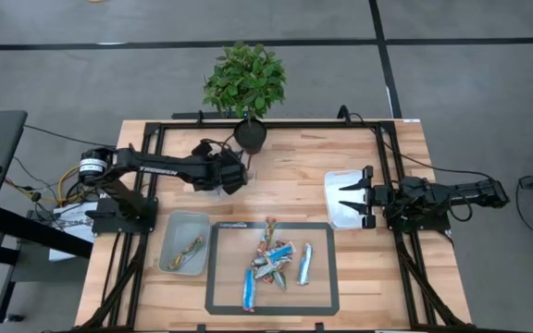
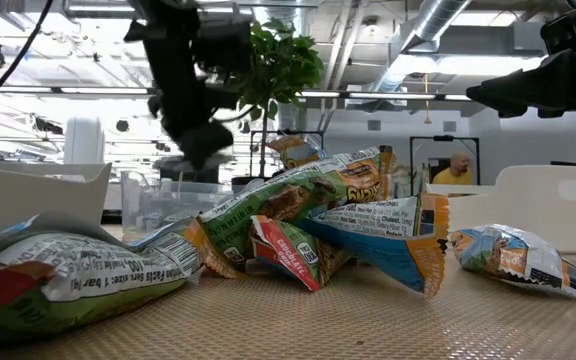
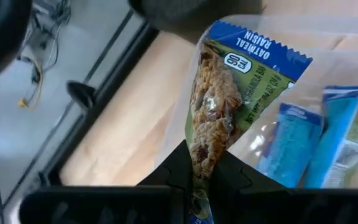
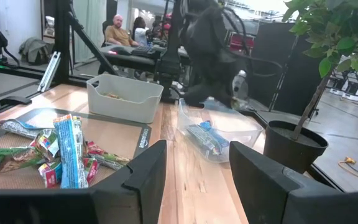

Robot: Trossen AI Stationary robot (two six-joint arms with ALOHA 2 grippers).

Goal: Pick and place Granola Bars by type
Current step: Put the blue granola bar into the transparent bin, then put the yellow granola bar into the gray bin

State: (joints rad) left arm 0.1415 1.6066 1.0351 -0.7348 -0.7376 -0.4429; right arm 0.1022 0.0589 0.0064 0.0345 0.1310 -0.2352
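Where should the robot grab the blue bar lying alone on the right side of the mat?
Probably across its middle, jaws closing on the two long edges, coming straight down from above. The blue bar lies flat, clear of the pile, with bare mat along both long sides.

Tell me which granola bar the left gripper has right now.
The oatmeal raisin bar, blue-topped with a green wrapper, pinched upright in the left gripper over the clear bin. The other bars lie loose in bins or on the mat.
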